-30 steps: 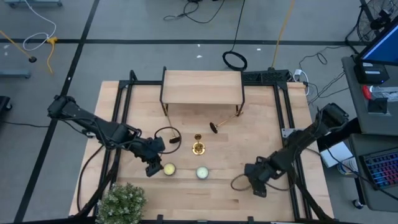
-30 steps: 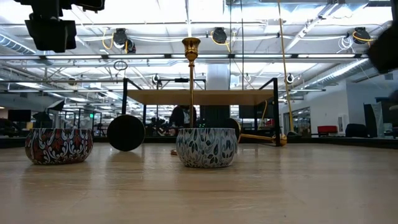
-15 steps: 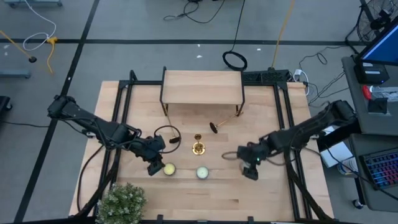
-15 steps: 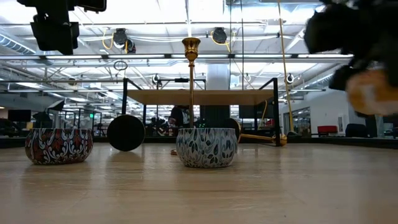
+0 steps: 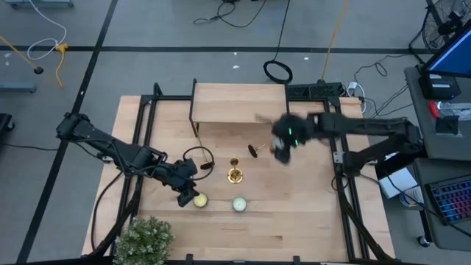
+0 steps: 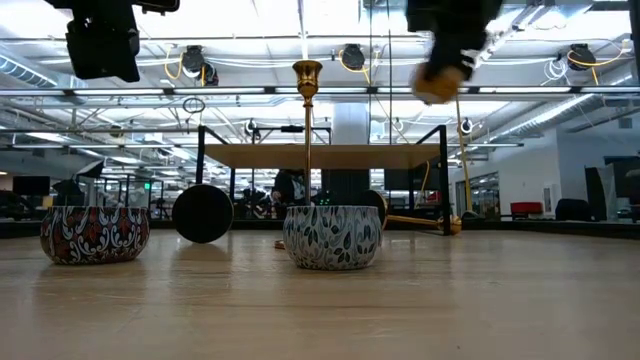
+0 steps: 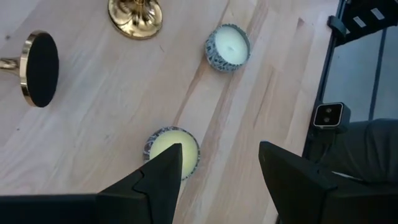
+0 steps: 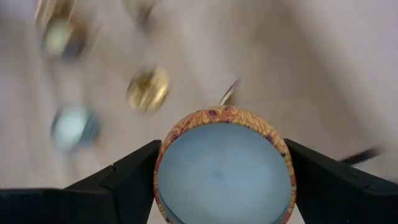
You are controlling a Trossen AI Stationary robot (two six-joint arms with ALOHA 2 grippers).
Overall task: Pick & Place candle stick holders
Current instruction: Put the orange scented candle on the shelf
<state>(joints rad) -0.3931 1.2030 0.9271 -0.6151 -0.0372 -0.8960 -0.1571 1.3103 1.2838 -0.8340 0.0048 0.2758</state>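
One shiny gold holder (image 5: 235, 172) stands upright among two fallen ones, while the right gripper (image 8: 224, 163) clasps an orange-patterned candle tin (image 8: 224, 166) and the left gripper (image 7: 219, 163) gapes empty.

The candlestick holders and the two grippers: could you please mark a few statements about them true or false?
1. One gold candlestick holder stands upright on the table. True.
2. The right gripper is empty. False: it grips a round orange-patterned candle tin between its fingers.
3. The left gripper is open above a yellow candle tin. True.
4. Every candlestick holder stands upright. False: one candlestick holder lies on its side near the wooden shelf.
5. The right gripper hovers over the potted plant. False: it is up near the wooden shelf, far from the plant.
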